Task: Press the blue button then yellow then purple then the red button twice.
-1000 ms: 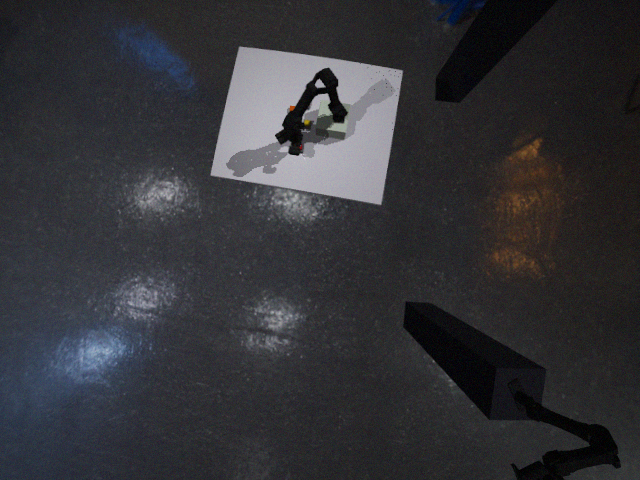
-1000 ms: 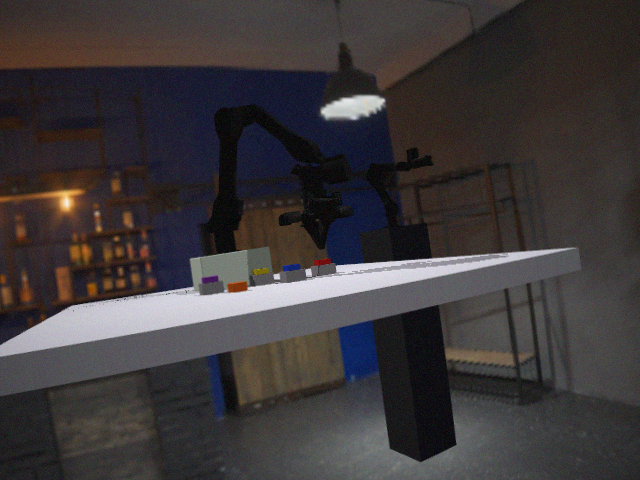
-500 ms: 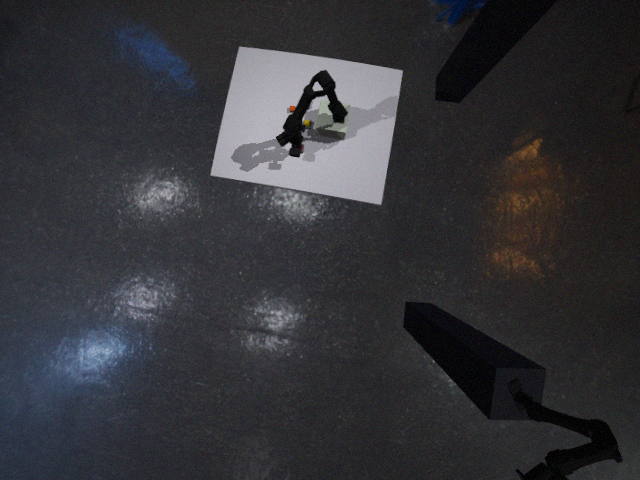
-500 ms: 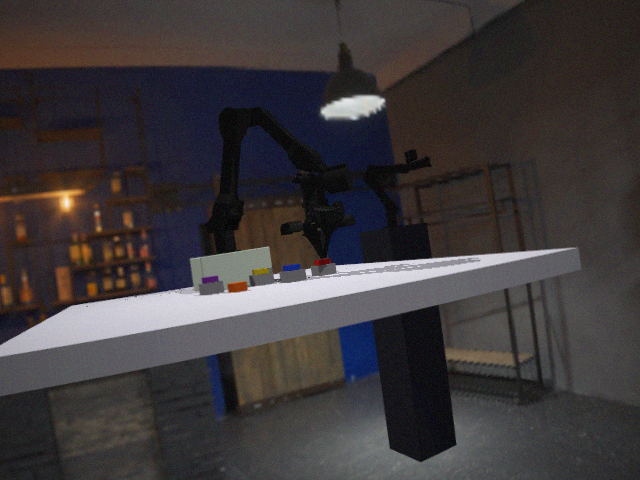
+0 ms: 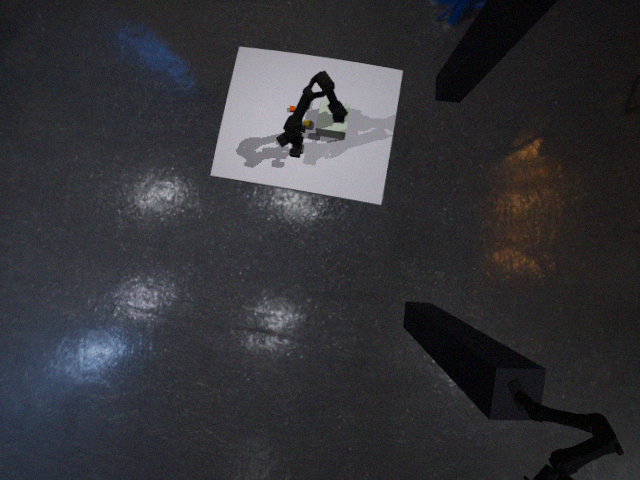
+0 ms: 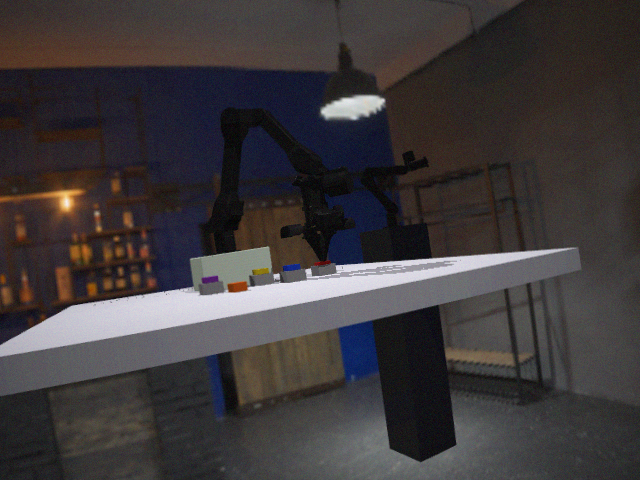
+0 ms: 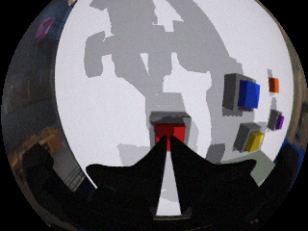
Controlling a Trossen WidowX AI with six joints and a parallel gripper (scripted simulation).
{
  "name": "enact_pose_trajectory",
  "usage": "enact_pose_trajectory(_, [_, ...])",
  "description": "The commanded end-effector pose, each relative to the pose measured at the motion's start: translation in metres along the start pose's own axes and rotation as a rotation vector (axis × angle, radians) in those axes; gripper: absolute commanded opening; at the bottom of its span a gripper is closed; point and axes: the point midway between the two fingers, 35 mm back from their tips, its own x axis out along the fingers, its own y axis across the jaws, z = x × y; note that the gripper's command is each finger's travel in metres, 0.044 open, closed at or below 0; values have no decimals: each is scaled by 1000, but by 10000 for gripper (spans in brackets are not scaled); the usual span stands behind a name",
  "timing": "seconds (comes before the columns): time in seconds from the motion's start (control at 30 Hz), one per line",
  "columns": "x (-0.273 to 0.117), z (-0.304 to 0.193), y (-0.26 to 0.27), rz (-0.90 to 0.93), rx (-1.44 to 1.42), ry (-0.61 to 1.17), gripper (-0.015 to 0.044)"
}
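The red button (image 6: pixel 318 264) (image 7: pixel 179 132) sits on a grey base. My gripper (image 6: pixel 323 259) (image 7: pixel 168 139) is shut and holds nothing; it points down with its tips on the red cap, which shows only as a thin strip above its base in the exterior view. The blue button (image 6: pixel 291 267) (image 7: pixel 249 94) stands beside it. The yellow button (image 6: pixel 261 271) (image 7: pixel 255 141) (image 5: pixel 307 123) and the purple button (image 6: pixel 209 280) (image 7: pixel 280 122) stand farther off, their caps raised. In the top view the arm hides most of the buttons.
A small orange block (image 5: pixel 292 109) (image 6: pixel 237 286) (image 7: pixel 273 85) lies near the purple button. A pale green box (image 6: pixel 232 266) (image 5: pixel 330 124) stands behind the yellow and purple buttons, near the arm's base. All are on the white table (image 5: pixel 356 180) (image 6: pixel 155 330).
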Motion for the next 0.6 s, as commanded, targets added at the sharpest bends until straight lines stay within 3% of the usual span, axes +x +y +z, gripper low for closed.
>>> enact_pose_trajectory(0.0, [2, -1, -2, -7, 0, 2, 20])
enact_pose_trajectory(0.3, [2, -1, -2, -7, 0, 2, 20])
enact_pose_trajectory(0.43, [-29, -1, -1, -7, 0, 1, 20])
enact_pose_trajectory(0.57, [-31, -1, -1, -7, 0, 2, 20])
